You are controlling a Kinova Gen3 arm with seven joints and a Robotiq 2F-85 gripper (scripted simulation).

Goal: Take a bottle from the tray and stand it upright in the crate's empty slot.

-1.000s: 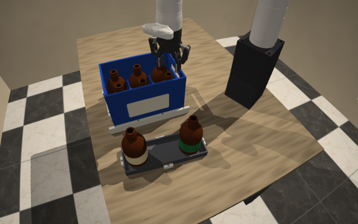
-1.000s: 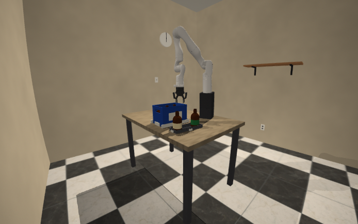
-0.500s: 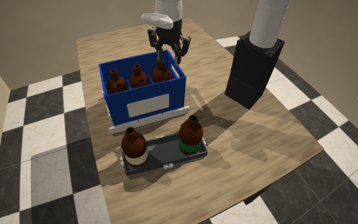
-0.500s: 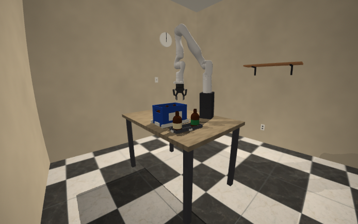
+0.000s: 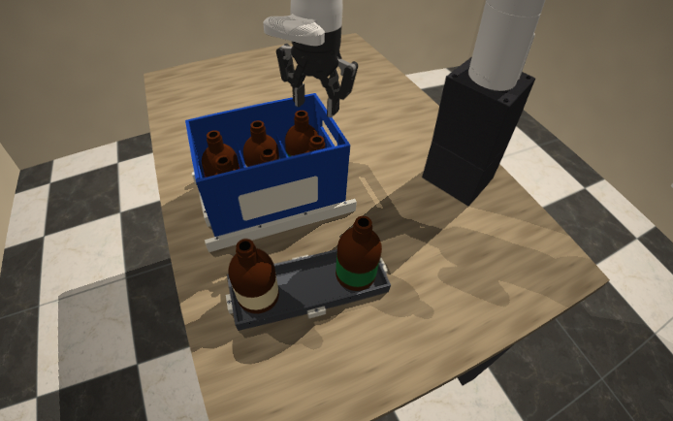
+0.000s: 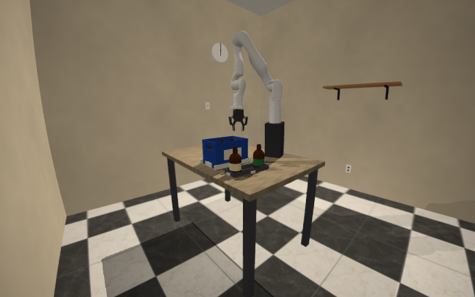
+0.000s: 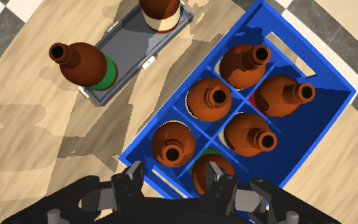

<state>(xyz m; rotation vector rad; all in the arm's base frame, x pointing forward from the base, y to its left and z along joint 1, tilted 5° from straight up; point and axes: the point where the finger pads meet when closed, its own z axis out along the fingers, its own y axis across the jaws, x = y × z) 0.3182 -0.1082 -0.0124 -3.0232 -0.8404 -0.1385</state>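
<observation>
The blue crate (image 5: pixel 269 167) stands on the table and holds several brown bottles; in the wrist view (image 7: pixel 250 105) every slot has a bottle in it. My gripper (image 5: pixel 315 102) hangs open and empty above the crate's far right corner, clear of the bottle necks. In the wrist view my fingers straddle the crate's edge, beside a green-labelled bottle standing in the corner slot. The dark tray (image 5: pixel 310 287) lies in front of the crate. A cream-labelled bottle (image 5: pixel 252 276) and a green-labelled bottle (image 5: pixel 359 253) stand upright at its two ends.
The arm's black pedestal (image 5: pixel 478 130) stands at the table's right rear. A white rail (image 5: pixel 281 224) lies along the crate's front base. The table's front edge is some way in front of the tray. A wall shelf (image 6: pixel 362 85) hangs far off to the right.
</observation>
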